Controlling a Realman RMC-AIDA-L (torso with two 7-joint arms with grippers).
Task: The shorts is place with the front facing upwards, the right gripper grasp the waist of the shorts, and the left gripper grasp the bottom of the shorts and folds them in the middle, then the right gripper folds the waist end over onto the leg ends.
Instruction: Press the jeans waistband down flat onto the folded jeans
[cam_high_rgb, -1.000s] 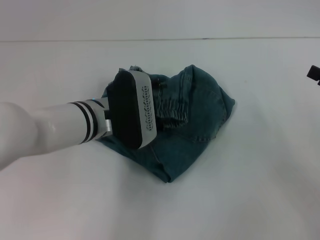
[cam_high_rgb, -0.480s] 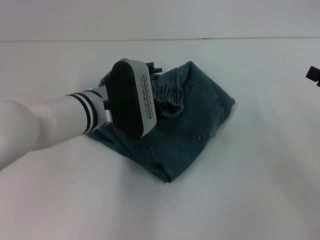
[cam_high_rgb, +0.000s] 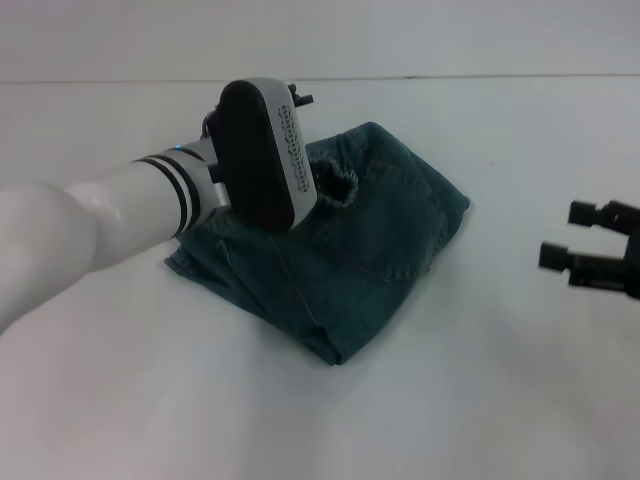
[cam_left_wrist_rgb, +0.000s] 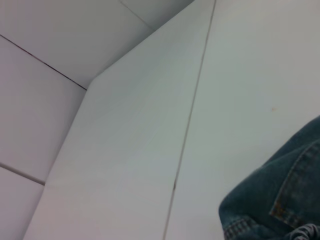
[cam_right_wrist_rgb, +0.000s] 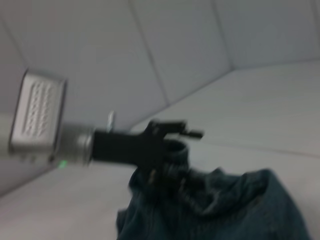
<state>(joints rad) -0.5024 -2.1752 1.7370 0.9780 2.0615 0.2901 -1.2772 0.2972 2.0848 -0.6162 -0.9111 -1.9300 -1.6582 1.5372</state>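
Over the waist of the shorts (cam_high_rgb: 340, 240) the left gripper (cam_high_rgb: 296, 100) hung, its wrist housing hiding most of the claw in the head view. The right wrist view showed the left gripper's black fingers (cam_right_wrist_rgb: 172, 131) just above or touching the gathered waist (cam_right_wrist_rgb: 175, 177); blur left it unclear whether cloth was pinched, so closure could not be told. The shorts lay bunched mid-table, waist (cam_high_rgb: 340, 187) tucked beside that gripper.

Risk: if fabric was caught in the claw, lifting away would drag the bundle open and spoil the fold. The heap was already lopsided, so the waist-to-hem fold might land crooked.

Right gripper (cam_high_rgb: 590, 250) sat well right of the shorts, fingers spread, holding nothing. Left wrist view gave only a denim corner (cam_left_wrist_rgb: 280, 200) and bare table (cam_left_wrist_rgb: 240, 100), no claw.
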